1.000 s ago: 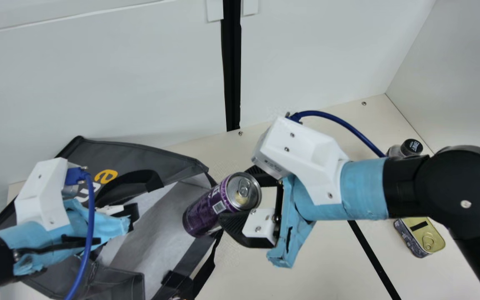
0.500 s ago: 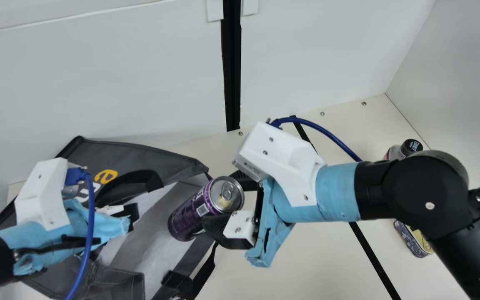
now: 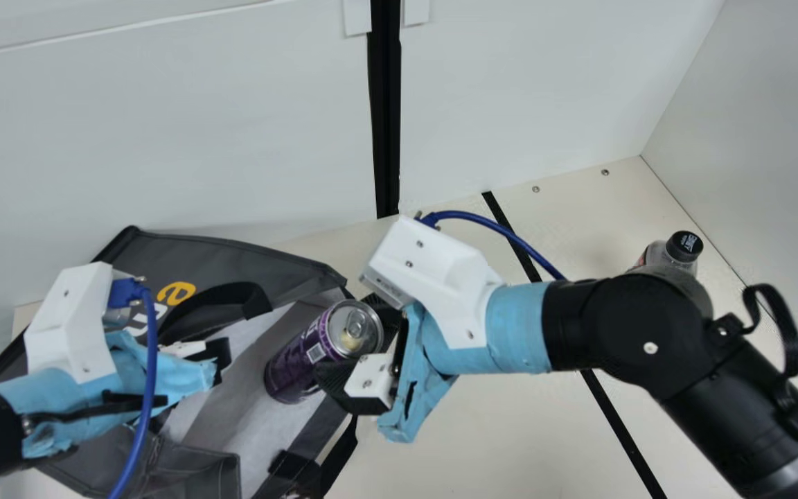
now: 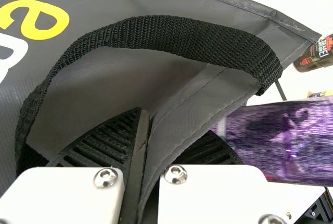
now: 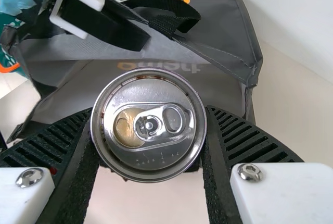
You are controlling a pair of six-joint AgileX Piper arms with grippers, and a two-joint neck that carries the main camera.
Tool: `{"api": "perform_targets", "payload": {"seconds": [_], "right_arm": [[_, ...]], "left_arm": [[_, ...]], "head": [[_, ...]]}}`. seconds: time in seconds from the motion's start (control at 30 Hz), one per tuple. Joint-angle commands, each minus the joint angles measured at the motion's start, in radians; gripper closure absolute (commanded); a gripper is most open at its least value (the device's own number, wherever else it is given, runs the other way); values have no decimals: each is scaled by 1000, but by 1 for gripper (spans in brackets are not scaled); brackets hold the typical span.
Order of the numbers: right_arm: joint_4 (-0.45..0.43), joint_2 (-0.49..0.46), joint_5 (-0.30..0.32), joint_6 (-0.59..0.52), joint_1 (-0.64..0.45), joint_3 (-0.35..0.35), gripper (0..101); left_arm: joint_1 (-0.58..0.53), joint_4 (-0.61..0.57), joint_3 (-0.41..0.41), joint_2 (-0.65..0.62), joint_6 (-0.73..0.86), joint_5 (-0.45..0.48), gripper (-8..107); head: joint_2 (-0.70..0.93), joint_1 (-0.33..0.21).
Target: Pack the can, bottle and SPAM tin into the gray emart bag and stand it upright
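We see a glossy purple metal can (image 3: 295,364) with a smooth silvery lid, a matt gray bag (image 3: 219,260) with a pale, cloth-like lining and coarse woven handle (image 4: 182,36), ribbed matt-black fingers (image 5: 255,140), shiny metal screws (image 5: 250,172) and a smooth cream counter (image 3: 496,430).

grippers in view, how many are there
2: the left gripper on the gray bag's edge, and the right gripper around the purple can at the bag's opening.
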Motion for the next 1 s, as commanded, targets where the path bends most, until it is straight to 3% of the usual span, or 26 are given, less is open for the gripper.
{"api": "perform_targets", "payload": {"seconds": [0.0, 0.43, 0.97], "right_arm": [[-7, 3, -30, -5, 13, 10, 101], [-16, 41, -177, -9, 89, 69, 101], [29, 110, -312, -66, 151, 127, 101]], "left_arm": [[0, 0, 0, 0, 0, 0, 107], [0, 0, 0, 0, 0, 0, 107], [0, 0, 0, 0, 0, 0, 107]], "head": [[-2, -23], [-2, -23], [-2, -23]]}}
